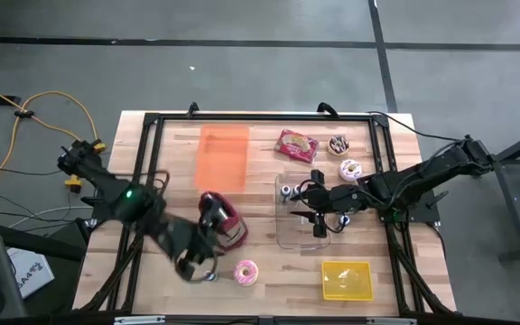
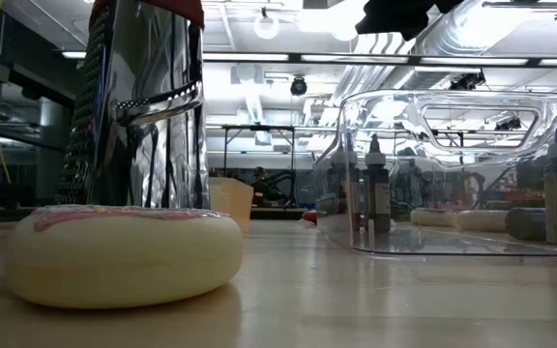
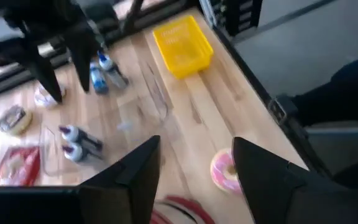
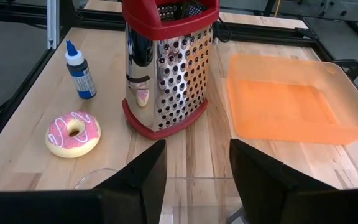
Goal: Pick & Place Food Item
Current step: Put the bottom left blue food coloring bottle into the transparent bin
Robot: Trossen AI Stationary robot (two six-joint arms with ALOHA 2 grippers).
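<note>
A pink-iced donut (image 1: 246, 272) lies flat on the wooden table near its near edge; it also shows as the donut (image 2: 124, 253), the donut (image 3: 224, 171) and the donut (image 4: 73, 134). My left gripper (image 1: 197, 259) hovers just left of it, open and above the table. In its wrist view the left gripper (image 3: 196, 146) has the donut just beyond its fingertips. My right gripper (image 1: 320, 227) hangs open over the clear plastic container (image 1: 310, 215), and the right gripper (image 4: 196, 146) faces the grater (image 4: 166, 62). Neither gripper holds anything.
A red-rimmed steel grater (image 1: 220, 218) stands beside my left arm. An orange tray (image 1: 222, 155) lies farther back and a yellow basket (image 1: 346, 280) is near the right front corner. A red packet (image 1: 296, 144), two more donuts (image 1: 343, 156) and small bottles (image 3: 98, 74) are nearby.
</note>
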